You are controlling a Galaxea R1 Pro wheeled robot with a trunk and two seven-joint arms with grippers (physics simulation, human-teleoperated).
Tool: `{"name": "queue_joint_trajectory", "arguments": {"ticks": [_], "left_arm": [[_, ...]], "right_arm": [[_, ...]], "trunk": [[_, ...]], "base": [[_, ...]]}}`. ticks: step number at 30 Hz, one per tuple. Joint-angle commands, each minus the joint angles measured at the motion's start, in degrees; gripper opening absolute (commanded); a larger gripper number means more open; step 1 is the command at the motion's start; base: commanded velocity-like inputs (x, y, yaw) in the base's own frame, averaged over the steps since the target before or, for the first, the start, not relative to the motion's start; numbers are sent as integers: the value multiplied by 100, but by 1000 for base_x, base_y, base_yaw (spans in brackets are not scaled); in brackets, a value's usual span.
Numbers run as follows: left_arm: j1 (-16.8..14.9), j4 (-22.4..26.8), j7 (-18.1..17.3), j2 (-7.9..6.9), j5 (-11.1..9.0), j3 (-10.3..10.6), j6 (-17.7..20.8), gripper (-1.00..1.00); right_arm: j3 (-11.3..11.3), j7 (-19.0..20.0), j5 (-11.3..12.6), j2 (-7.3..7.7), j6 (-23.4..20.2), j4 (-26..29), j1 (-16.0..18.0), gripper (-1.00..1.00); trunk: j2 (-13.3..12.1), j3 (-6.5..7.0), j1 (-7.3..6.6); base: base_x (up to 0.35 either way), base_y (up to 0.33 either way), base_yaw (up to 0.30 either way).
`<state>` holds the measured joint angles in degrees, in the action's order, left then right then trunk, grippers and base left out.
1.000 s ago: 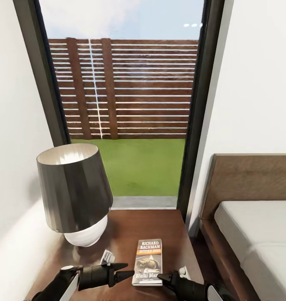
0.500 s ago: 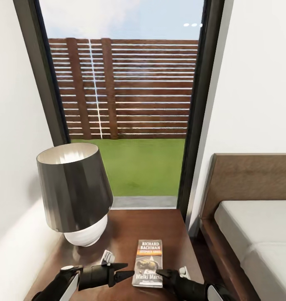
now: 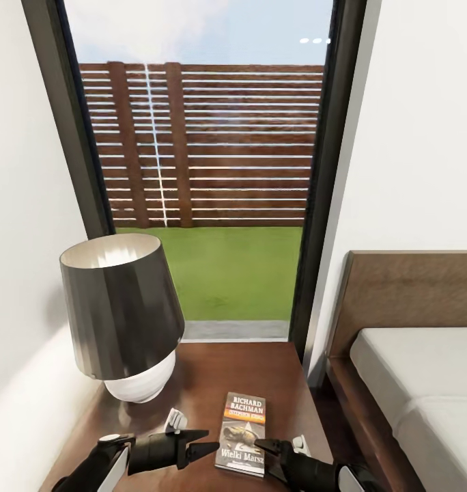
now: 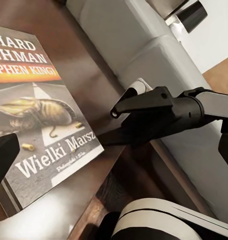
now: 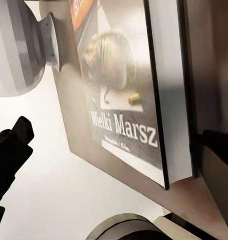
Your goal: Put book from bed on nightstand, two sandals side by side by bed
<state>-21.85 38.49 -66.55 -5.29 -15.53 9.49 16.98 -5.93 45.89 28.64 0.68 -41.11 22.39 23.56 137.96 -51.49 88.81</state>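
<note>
Book point(image 3: 242, 432) lies flat on the nightstand point(image 3: 213, 369) beside the lamp point(image 3: 121, 314), my right gripper point(image 3: 263, 447) with jaws apart at its near corner, left gripper point(image 3: 205, 441) parted alongside; book step looks done, next I seek the sandals.

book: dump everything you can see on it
The book is a thick hardcover lying flat, cover up, near the front edge of the nightstand. The cover has an orange band with "RICHARD BACHMAN" above it, a dark picture and the title "Wielki Marsz". The open right hand is at its near right corner; contact unclear.
</note>
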Motion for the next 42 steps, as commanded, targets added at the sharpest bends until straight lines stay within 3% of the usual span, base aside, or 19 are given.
{"name": "queue_joint_trajectory", "arguments": {"ticks": [1, 10, 27, 42], "left_arm": [[-4, 1, 2, -8, -57, 32, 58, 100], [2, 1, 2, -8, -58, 35, 51, 100], [4, 1, 2, -8, -60, 35, 51, 100], [5, 1, 2, -8, -55, 35, 53, 100]], "right_arm": [[-13, -1, -43, -2, -2, -5, 1, 100], [-13, -1, -43, -4, -2, -5, 0, 100], [-13, -1, -43, -2, -2, -3, 1, 100], [-13, -1, -43, -5, -2, 0, 0, 100]], "trunk": [[2, -6, -1], [2, -6, -1], [2, -6, -1], [-599, 263, -330]], "base": [[0, 0, 0], [-194, 0, 0], [-12, 0, 0], [0, 0, 0]]}}
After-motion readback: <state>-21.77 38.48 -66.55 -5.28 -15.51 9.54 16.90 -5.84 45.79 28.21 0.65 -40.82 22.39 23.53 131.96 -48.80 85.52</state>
